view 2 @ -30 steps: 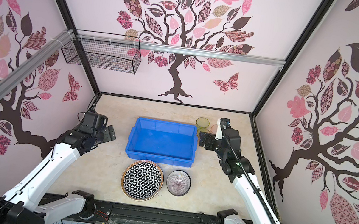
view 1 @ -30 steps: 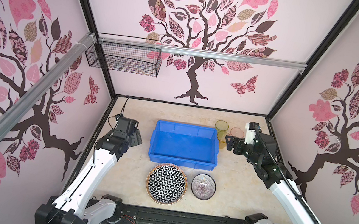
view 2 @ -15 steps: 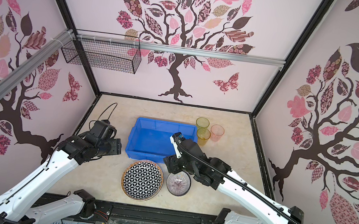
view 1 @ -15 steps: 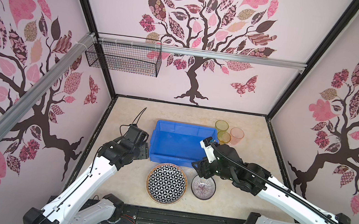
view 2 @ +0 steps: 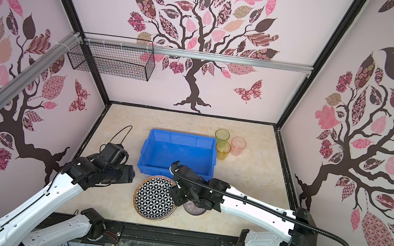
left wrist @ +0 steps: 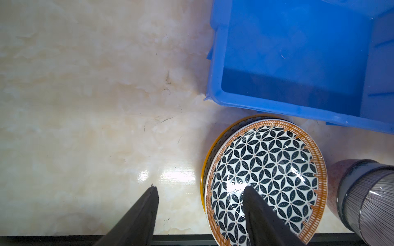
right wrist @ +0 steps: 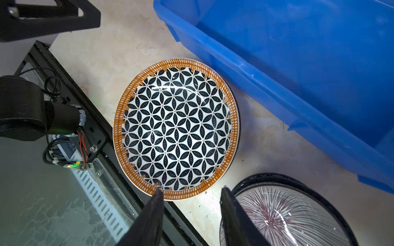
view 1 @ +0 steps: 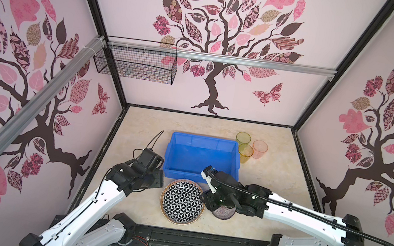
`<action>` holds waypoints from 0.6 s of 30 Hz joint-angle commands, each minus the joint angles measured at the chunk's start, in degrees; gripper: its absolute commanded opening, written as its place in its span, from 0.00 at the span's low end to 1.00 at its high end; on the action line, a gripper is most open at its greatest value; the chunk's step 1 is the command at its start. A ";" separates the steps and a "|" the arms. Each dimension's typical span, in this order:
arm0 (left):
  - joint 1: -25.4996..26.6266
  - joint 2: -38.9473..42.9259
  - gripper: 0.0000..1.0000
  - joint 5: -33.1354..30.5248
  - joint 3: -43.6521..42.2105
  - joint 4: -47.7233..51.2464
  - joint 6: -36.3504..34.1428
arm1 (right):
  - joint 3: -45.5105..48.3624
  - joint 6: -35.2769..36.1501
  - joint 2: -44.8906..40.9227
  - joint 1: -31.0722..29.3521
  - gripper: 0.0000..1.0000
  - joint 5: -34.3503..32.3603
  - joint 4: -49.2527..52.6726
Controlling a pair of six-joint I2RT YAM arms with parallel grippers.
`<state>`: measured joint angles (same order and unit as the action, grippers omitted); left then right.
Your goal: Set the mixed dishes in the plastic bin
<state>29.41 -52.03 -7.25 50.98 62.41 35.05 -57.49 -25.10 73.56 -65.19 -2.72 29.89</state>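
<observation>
The blue plastic bin [view 1: 235, 161] stands mid-table and holds nothing. In front of it lies a black-white geometric plate [view 1: 182, 202] with an orange rim, resting on a yellow-rimmed plate [left wrist: 207, 153]. A purple-striped bowl [view 1: 224, 212] sits to its right, mostly hidden under my right wrist. Three translucent cups [view 1: 245, 150] stand right of the bin's far corner. My left gripper [left wrist: 200, 187] is open and straddles the plate's left rim, one finger over the pattern and one over bare table. My right gripper [right wrist: 191, 189] is open over the gap between plate and bowl.
A black wire basket [view 1: 136, 63] hangs on the back-left wall. The black front rail [view 1: 200, 237] runs close in front of the plate's near edge. Bare tabletop lies left of the bin [left wrist: 96, 95] and right of it [view 1: 274, 182].
Both arms came forward from beside the bin to the plate and bowl; the right one swung in from near the cups. Both grippers have narrowed.
</observation>
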 commanded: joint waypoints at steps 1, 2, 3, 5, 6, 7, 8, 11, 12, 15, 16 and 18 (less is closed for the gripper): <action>1.29 -0.08 0.66 1.91 -1.96 0.13 2.56 | 0.73 -1.17 2.15 -0.20 0.44 -1.53 -0.93; 1.48 -0.24 0.66 2.71 -2.18 -0.01 3.07 | 0.89 -1.21 2.71 -0.20 0.43 -2.08 -1.18; 1.52 -0.35 0.66 3.54 -2.25 -0.11 3.62 | 0.99 -1.18 3.34 -0.20 0.42 -2.35 -1.52; 1.91 0.06 0.66 4.42 -2.60 -0.94 4.35 | 1.07 -1.17 4.67 -0.20 0.40 -2.49 -2.06; 2.08 0.39 0.66 4.75 -2.74 -1.38 4.79 | 1.06 -1.18 5.38 -0.14 0.39 -2.50 -2.35; 2.23 0.64 0.66 5.02 -3.02 -1.63 5.07 | 1.01 -1.24 5.99 -0.20 0.38 -2.64 -2.59; 2.23 0.81 0.66 5.20 -3.24 -1.66 5.50 | 1.07 -1.41 6.60 -0.20 0.37 -3.01 -2.80; 2.30 1.23 0.66 6.54 -4.72 -2.35 6.57 | 1.12 -1.48 8.01 -0.20 0.34 -3.69 -3.64; 2.36 1.30 0.66 7.14 -5.50 -2.67 7.01 | 1.15 -1.53 8.45 -0.20 0.34 -3.73 -3.99; 4.38 0.91 0.66 6.59 -6.97 -3.95 8.69 | 0.84 -1.64 10.20 -0.20 0.34 -3.92 -4.57; 5.31 0.49 0.66 5.93 -7.07 -4.01 9.51 | 0.72 -1.62 10.78 -0.16 0.34 -4.17 -4.49; 7.51 -0.79 0.66 4.57 -7.25 -4.14 10.75 | 0.39 -1.78 11.96 -0.11 0.34 -5.11 -4.16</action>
<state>34.96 -51.88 -1.48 45.19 59.90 43.09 -56.71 -26.04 83.35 -65.19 -5.85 25.50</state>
